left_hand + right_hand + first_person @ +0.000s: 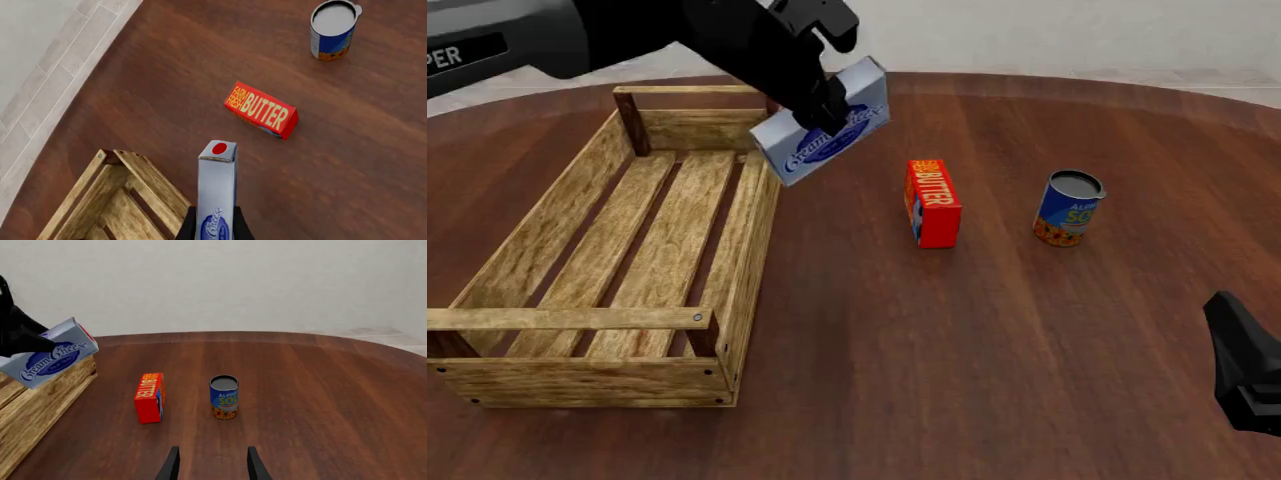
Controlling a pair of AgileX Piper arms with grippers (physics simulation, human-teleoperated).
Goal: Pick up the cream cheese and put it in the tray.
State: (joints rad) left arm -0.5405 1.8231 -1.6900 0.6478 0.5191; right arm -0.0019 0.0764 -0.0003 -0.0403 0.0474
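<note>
The cream cheese point(827, 135) is a pale blue-white box with a dark blue oval, held tilted in the air. My left gripper point(822, 108) is shut on it, just over the far right corner of the tray point(601, 318). In the left wrist view the cream cheese point(217, 190) sticks out from between the fingers, with the tray's corner point(147, 180) beside and below it. The right wrist view shows the cream cheese point(50, 360) above the tray's wall point(40, 410). My right gripper point(210, 462) is open and holds nothing, low over the near right of the table point(1228, 330).
A red-orange butter box point(933, 203) stands on its edge right of the tray. A blue and orange can point(1069, 208) stands upright further right. The table is round, dark wood, and its far edge point(1068, 82) curves behind these things.
</note>
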